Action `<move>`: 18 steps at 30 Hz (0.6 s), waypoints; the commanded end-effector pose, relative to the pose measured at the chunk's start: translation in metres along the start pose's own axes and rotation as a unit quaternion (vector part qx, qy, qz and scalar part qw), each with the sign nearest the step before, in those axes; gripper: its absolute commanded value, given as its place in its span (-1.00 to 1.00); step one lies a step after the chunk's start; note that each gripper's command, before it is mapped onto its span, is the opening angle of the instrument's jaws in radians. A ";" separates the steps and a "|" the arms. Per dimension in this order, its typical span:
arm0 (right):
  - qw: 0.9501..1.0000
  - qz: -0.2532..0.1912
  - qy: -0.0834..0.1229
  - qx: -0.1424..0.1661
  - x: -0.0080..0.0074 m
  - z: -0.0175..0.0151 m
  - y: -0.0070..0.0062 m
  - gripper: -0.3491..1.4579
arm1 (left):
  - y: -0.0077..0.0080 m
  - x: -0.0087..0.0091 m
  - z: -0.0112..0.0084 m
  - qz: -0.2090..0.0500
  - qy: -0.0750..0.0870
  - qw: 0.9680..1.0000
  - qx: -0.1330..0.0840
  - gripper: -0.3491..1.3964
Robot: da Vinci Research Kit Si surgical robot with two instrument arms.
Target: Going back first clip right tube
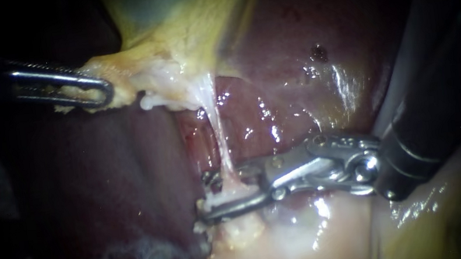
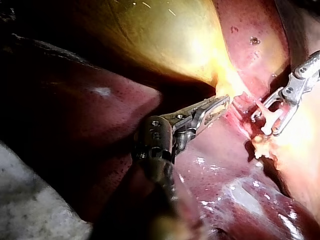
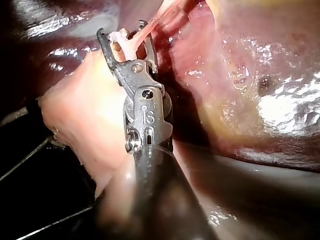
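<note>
Right instrument (image 1: pixel 206 198), jaws spread, straddles the tube (image 1: pixel 218 131) low on its taut span while left instrument (image 1: pixel 107 94) pinches the gallbladder (image 1: pixel 182 24) edge; left wrist view shows the straddle side-on; right wrist view puts the tube (image 3: pixel 127 44) between parted jaws, judged thin, soft, slippery, tear-prone, best gripped squarely mid-span without tugging.

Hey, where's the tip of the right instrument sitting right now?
In the endoscope view it is low and centre: the right instrument has its open jaws either side of the pale tube that stretches down from the gallbladder.
</note>
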 end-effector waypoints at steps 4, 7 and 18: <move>0.999 -0.040 -0.001 0.002 -0.0001 -0.0019 0.0007 -0.06 | 0.0000 0.0000 0.0000 0.000 0.000 1.000 0.000 -1.00; 0.998 -0.070 -0.001 0.005 0.0002 -0.0039 0.0009 -0.06 | 0.0000 -0.0001 0.0000 0.000 0.000 1.000 0.000 -1.00; 0.995 -0.104 0.002 -0.001 0.0028 -0.0118 0.0011 -0.06 | -0.0001 -0.0002 0.0001 0.001 0.000 1.000 0.000 -1.00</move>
